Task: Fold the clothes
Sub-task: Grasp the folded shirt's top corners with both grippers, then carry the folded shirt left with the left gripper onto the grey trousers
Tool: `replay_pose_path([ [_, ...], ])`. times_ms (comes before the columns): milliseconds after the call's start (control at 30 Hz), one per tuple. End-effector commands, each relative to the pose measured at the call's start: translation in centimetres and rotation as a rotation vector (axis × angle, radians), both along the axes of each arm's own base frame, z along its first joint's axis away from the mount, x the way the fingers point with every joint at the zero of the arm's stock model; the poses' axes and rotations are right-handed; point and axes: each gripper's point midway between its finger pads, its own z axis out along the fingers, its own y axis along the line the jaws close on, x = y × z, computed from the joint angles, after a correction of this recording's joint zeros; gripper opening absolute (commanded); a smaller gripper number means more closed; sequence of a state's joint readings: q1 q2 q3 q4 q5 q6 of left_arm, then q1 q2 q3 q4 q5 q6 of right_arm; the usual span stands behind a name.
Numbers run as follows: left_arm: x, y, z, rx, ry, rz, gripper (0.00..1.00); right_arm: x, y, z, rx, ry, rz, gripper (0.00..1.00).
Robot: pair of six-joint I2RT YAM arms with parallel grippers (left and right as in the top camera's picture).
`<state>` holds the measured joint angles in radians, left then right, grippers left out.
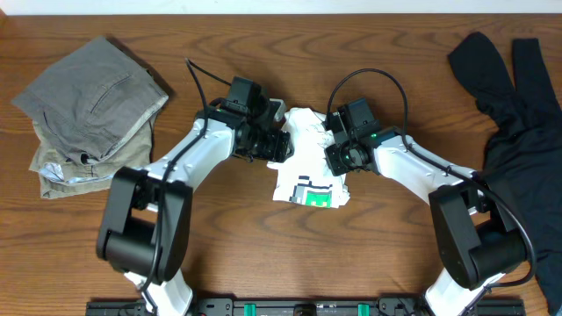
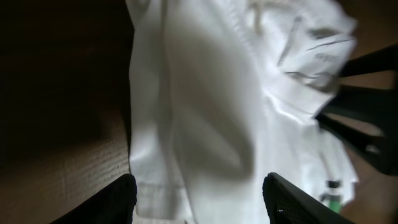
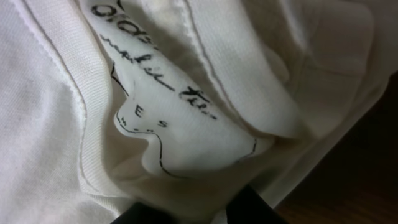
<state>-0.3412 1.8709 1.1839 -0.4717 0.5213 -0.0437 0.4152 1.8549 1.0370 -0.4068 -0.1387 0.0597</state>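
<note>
This looks like a robotics lab bench. Two white-and-black robot arms (image 1: 189, 158) stand on a black rail (image 1: 299, 307) at the bottom edge of the frame, with cables (image 1: 198, 83) looping from their wrists. The wood-grain table (image 1: 290, 254) holds folded trousers (image 1: 88, 105) at the upper left and a black garment (image 1: 518, 114) at the right edge.

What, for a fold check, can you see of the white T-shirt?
The white T-shirt lies folded into a small, rough rectangle on the table. Soft knit cloth; ribbed collar, label with black writing, green-and-black print at its near edge. The left gripper hangs open over it; the right gripper is at its label.
</note>
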Motion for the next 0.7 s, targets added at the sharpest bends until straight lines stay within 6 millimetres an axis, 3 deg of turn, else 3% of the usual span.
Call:
replay_pose_path([
  [0,-0.2,0.3,-1.6,0.027,0.009,-0.025,0.68,-1.3,-1.8,-3.1,-0.103,0.066,-0.026,0.27],
  [300,1.0,0.9,-3.2,0.077,-0.02,-0.007,0.68,-1.6,-1.9,-3.1,-0.107,0.081,-0.026,0.27],
  [500,0.3,0.9,-5.3,0.081,0.039,-0.013,0.69,-1.7,-1.9,-3.2,-0.103,0.086,-0.03,0.27],
  [667,-1.3,-1.0,-6.0,-0.026,0.122,-0.056,0.64,-1.8,-1.9,-3.2,-0.105,0.088,-0.03,0.27],
])
